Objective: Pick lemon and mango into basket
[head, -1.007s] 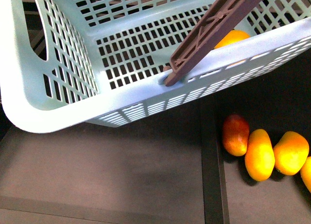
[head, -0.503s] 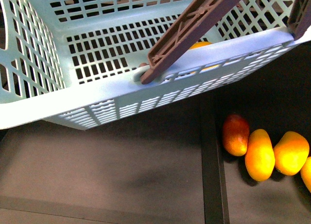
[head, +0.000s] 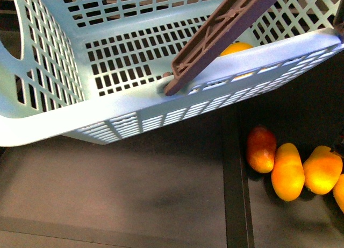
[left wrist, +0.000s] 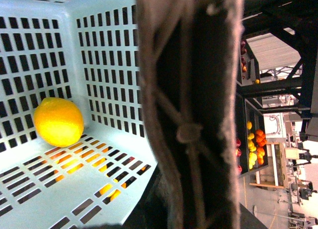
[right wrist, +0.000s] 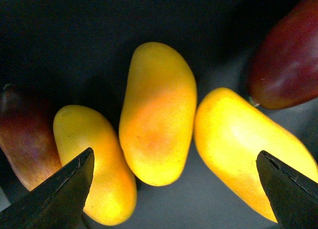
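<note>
I see the lemon (left wrist: 58, 121) in the basket (head: 107, 105), near its wall. My right gripper (right wrist: 175, 154) hangs spread over the mango (right wrist: 158, 114), crowded by neighbouring fruit (right wrist: 238, 139). Left gripper: cannot tell.

Lemon (left wrist: 58, 121) inside the basket (left wrist: 107, 65)

Right pincer (right wrist: 174, 154): jaws spread wide, nothing held between them. Both dark wedge-shaped fingertips (right wrist: 62, 191) show at the edges of the right wrist view. The wrist looks roughly straight down, and the gap between the tips is centred over a mango (right wrist: 158, 114). Whether the tips touch any fruit can't be read from here.

Left pincer: fingers not distinguishable in the left wrist view. A blurred brown handle (left wrist: 191, 114) sits right against the camera and covers that zone, so grip state is unreadable. The left wrist camera looks past the handle into the basket (left wrist: 114, 65).
</note>
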